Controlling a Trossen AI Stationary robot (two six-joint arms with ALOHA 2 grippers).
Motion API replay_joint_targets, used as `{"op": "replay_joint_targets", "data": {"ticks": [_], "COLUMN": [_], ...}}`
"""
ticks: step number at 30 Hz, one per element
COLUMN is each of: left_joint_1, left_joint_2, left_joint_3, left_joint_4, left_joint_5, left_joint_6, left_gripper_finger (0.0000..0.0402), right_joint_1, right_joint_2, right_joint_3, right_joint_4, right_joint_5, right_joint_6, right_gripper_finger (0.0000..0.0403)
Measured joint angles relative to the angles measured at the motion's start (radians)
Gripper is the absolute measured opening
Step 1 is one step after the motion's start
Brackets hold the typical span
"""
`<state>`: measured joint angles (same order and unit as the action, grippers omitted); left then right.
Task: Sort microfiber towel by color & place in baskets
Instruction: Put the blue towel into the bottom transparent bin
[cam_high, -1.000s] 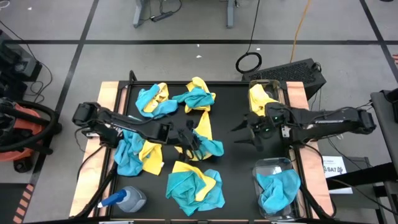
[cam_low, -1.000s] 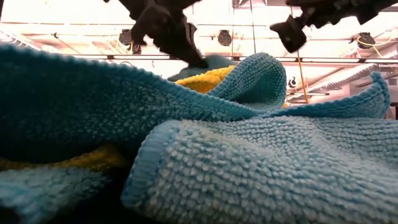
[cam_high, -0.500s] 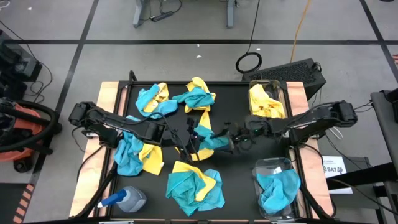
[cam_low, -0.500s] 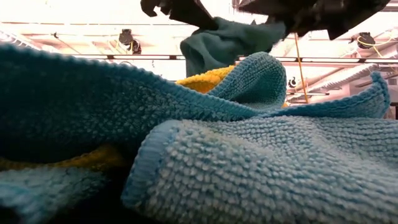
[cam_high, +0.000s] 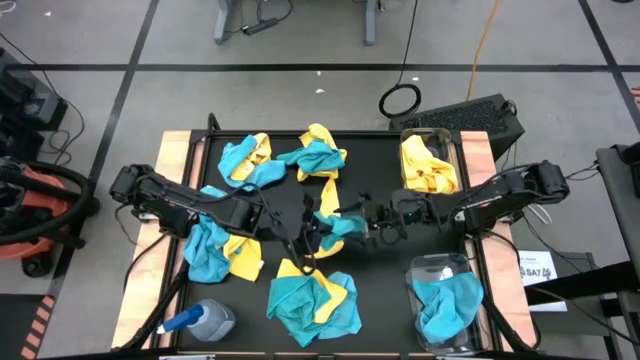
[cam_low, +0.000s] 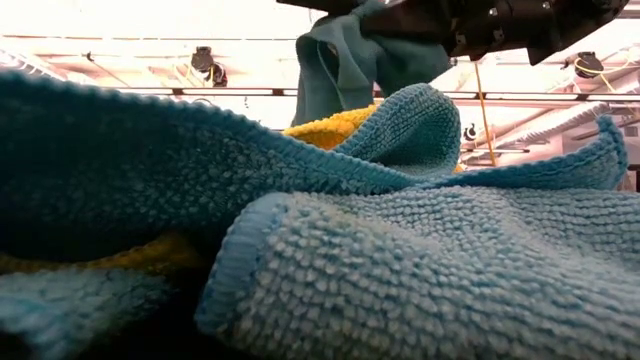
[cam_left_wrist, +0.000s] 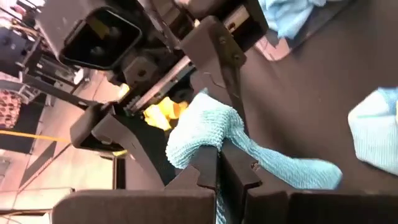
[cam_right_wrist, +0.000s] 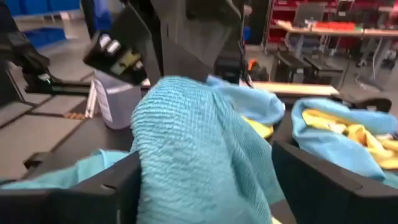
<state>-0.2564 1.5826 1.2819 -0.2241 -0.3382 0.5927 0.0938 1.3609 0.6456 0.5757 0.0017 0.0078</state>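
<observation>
My left gripper is over the table's middle, shut on a teal-blue towel that shows lifted in the low view. My right gripper reaches in from the right. It is open, one finger on each side of that same towel. A yellow towel lies under it. Mixed yellow and teal piles rest on the black mat at the far left, far middle, left and near middle. The far right basket holds yellow towels, and the near right basket holds teal ones. My left gripper pinches a bunched fold of the teal towel between its two shut fingers; how many layers, I cannot tell. The towel is lifted, with a tail trailing off past the fingers. My right gripper's fingers flank the towel's bunched part; whether they touch it I cannot tell.
A blue-capped spray bottle lies at the near left corner. Bare black mat lies between the far middle pile and the yellow basket. The two grippers are close together over the middle. Wooden side rails border the mat.
My left gripper has lifted the teal towel up off the middle pile, leaving the yellow towel lying there. My right gripper has moved from beside the yellow basket toward the table's left, up to the lifted towel, and now has a finger on each side of it.
</observation>
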Motion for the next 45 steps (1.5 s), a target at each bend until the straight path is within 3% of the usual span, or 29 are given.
{"op": "replay_joint_targets", "data": {"ticks": [5, 10, 17, 23, 28, 30, 37, 41, 45], "left_joint_1": [0.000, 0.000, -0.001, -0.001, -0.001, -0.005, -0.052, -0.100, -0.132], "left_joint_2": [0.000, 0.000, 0.000, 0.000, 0.000, 0.000, -0.008, -0.033, -0.063], "left_joint_3": [0.000, 0.000, 0.000, 0.000, 0.000, 0.000, 0.000, 0.000, 0.000], "left_joint_4": [0.076, 0.143, 0.167, 0.172, 0.174, 0.173, 0.138, 0.078, -0.020], "left_joint_5": [0.018, 0.083, 0.101, 0.102, 0.102, 0.102, 0.062, -0.010, -0.039], "left_joint_6": [0.043, 0.044, 0.042, 0.041, 0.041, 0.041, 0.038, 0.018, -0.062], "left_gripper_finger": [0.0002, 0.0001, 0.0001, 0.0011, 0.0070, 0.0106, 0.0234, 0.0277, 0.0291], "right_joint_1": [0.006, 0.007, 0.007, 0.023, 0.035, 0.043, 0.080, 0.126, 0.192], "right_joint_2": [0.017, 0.027, 0.026, 0.026, 0.026, 0.023, -0.081, -0.202, -0.306], "right_joint_3": [0.000, 0.000, 0.000, 0.000, 0.000, 0.000, 0.002, 0.055, 0.143], "right_joint_4": [0.007, 0.032, 0.066, 0.066, 0.073, 0.071, -0.093, -0.408, -0.709], "right_joint_5": [-0.002, -0.002, 0.000, -0.002, 0.000, -0.003, -0.045, -0.061, -0.082], "right_joint_6": [0.020, 0.053, 0.052, 0.037, -0.006, -0.027, -0.022, -0.016, 0.018], "right_gripper_finger": [0.0321, 0.0305, 0.0245, 0.0153, 0.0039, 0.0013, 0.0009, 0.0005, 0.0007]}}
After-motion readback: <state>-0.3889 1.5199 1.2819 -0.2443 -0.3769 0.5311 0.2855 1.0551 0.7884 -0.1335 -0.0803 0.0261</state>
